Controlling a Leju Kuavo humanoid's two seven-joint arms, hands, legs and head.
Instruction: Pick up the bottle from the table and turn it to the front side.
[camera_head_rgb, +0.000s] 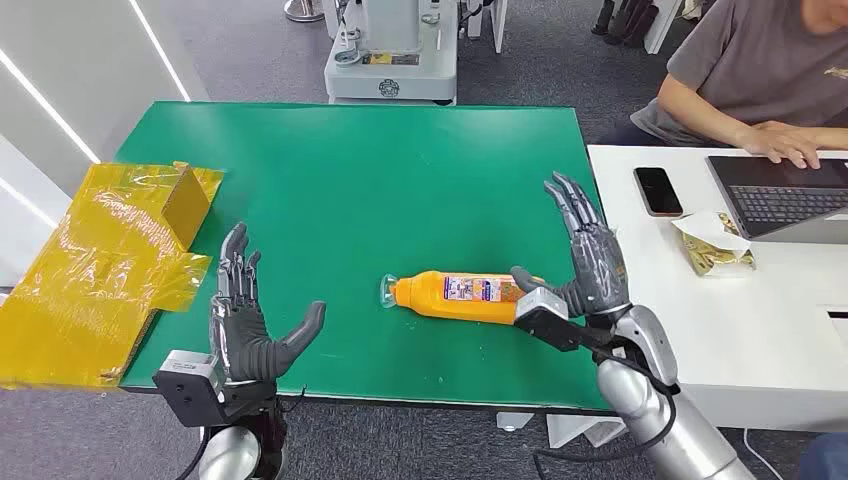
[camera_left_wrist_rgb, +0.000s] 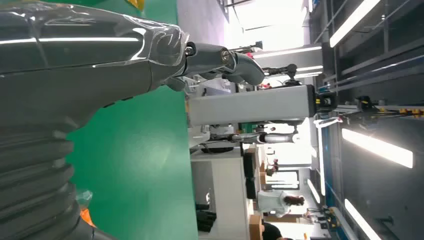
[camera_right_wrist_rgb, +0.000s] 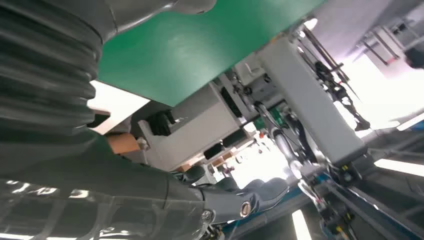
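Note:
An orange bottle (camera_head_rgb: 462, 296) with a white label lies on its side on the green table (camera_head_rgb: 380, 180), its clear cap pointing toward my left. My right hand (camera_head_rgb: 585, 262) stands upright at the bottle's base end, fingers spread, thumb near the base; I cannot tell whether it touches the bottle. My left hand (camera_head_rgb: 245, 322) hovers open over the table's near left part, well apart from the bottle. The left wrist view catches my left hand (camera_left_wrist_rgb: 90, 55) over the green surface, and the right wrist view has my right hand (camera_right_wrist_rgb: 100, 200) spread, with nothing in it.
Yellow plastic wrapping with a box (camera_head_rgb: 110, 260) lies at the table's left edge. A white desk (camera_head_rgb: 730, 330) adjoins on the right with a phone (camera_head_rgb: 658, 190), a snack packet (camera_head_rgb: 715, 245) and a laptop (camera_head_rgb: 785, 195); a person (camera_head_rgb: 770, 80) types there. A machine (camera_head_rgb: 395, 50) stands behind the table.

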